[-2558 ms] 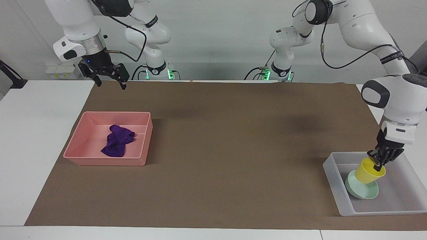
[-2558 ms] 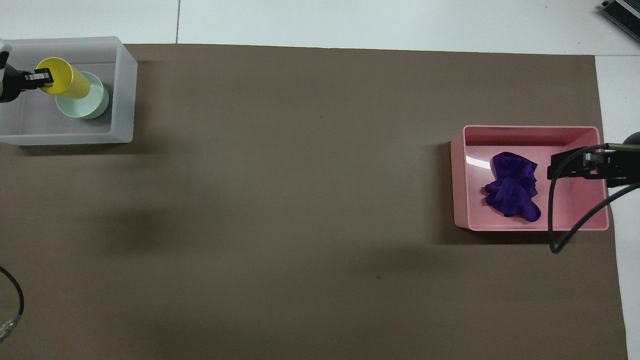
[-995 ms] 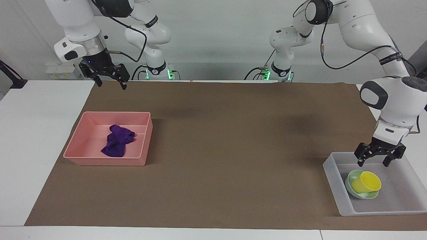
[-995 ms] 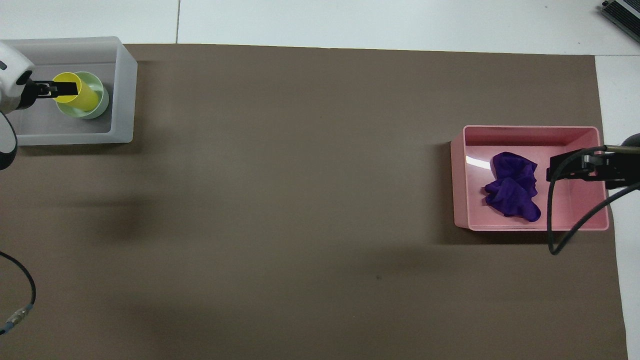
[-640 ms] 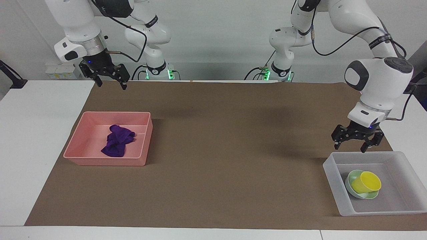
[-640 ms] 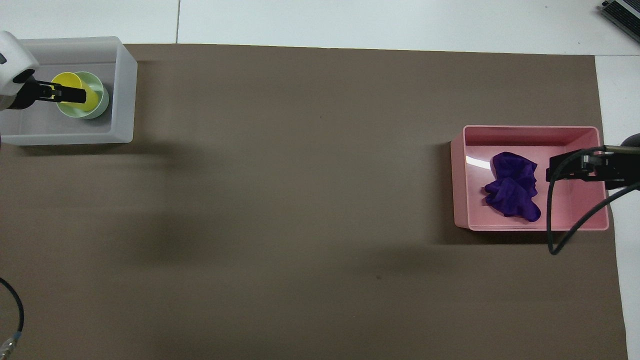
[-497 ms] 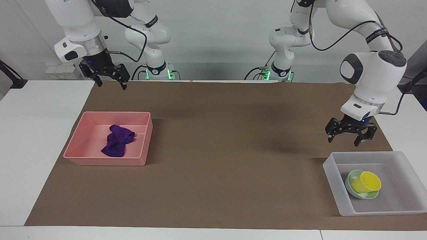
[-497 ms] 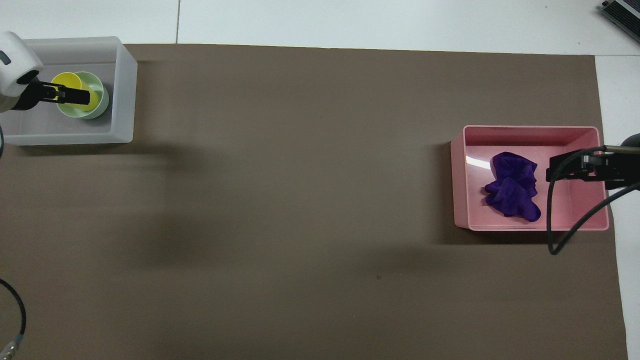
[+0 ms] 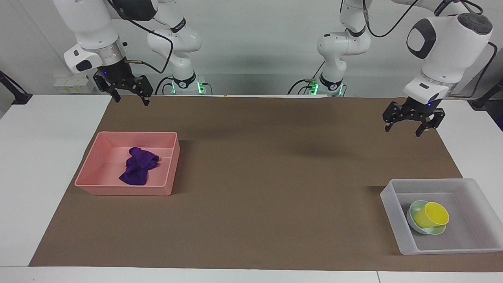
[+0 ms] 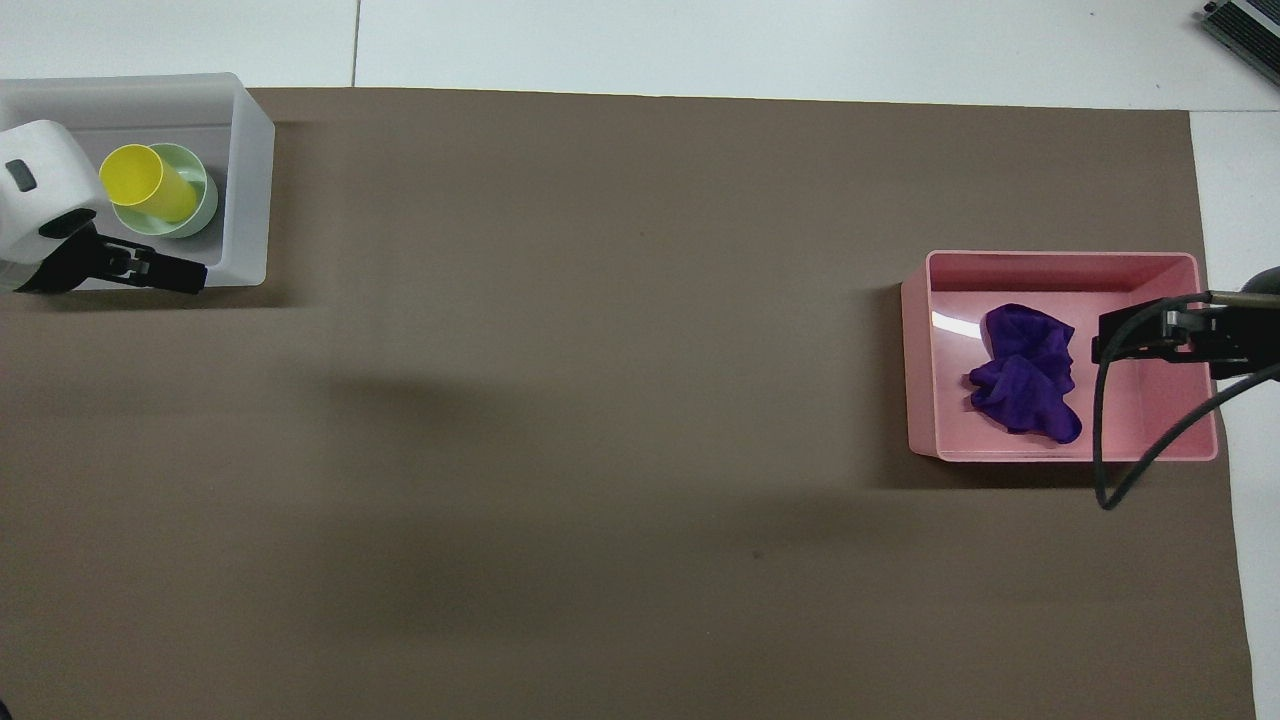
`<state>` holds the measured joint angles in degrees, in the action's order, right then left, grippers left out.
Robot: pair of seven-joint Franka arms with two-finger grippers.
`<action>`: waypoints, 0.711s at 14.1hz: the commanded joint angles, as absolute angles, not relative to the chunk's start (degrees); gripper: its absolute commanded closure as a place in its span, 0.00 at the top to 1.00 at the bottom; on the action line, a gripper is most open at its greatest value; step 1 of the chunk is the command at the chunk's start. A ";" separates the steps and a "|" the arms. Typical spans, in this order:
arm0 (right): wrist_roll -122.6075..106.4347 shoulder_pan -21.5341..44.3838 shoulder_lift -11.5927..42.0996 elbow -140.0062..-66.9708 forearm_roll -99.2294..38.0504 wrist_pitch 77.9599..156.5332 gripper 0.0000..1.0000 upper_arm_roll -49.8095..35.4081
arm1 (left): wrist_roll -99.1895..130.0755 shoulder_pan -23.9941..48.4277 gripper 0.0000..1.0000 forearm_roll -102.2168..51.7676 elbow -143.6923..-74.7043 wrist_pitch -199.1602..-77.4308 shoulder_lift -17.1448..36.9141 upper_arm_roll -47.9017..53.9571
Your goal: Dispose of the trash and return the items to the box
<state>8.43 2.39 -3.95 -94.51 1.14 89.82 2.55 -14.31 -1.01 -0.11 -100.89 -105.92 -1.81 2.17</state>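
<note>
Purple rag (image 9: 138, 166), crumpled into many folds, lies in the pink bin (image 9: 94, 167). Yellow cup (image 9: 431, 214) leans tilted in the mint bowl (image 9: 412, 218) inside the translucent box (image 9: 391, 210). Left gripper (image 9: 413, 127) hangs wide open over the mat (image 9: 267, 177); right gripper (image 9: 131, 98), apparently open too, waits near the mat's edge.
</note>
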 commanded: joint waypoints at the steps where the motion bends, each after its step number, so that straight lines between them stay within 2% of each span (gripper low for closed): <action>1: 6.86 1.67 -5.36 -96.15 0.70 90.35 1.00 2.37 | -11.08 -0.35 1.00 1.05 -95.39 -100.39 -0.71 2.02; 4: 6.86 1.67 -5.36 -96.15 0.70 90.35 1.00 2.37 | -10.20 -0.35 1.00 1.15 -92.55 -97.30 0.09 2.02; 10: 6.94 1.67 -5.36 -96.15 0.70 90.35 1.00 2.37 | -3.16 0.35 1.00 1.49 -93.69 -96.86 -1.14 2.37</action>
<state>8.43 2.39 -3.97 -94.51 1.14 89.82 2.55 -4.89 -0.91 0.24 -94.46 -98.56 -1.08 2.67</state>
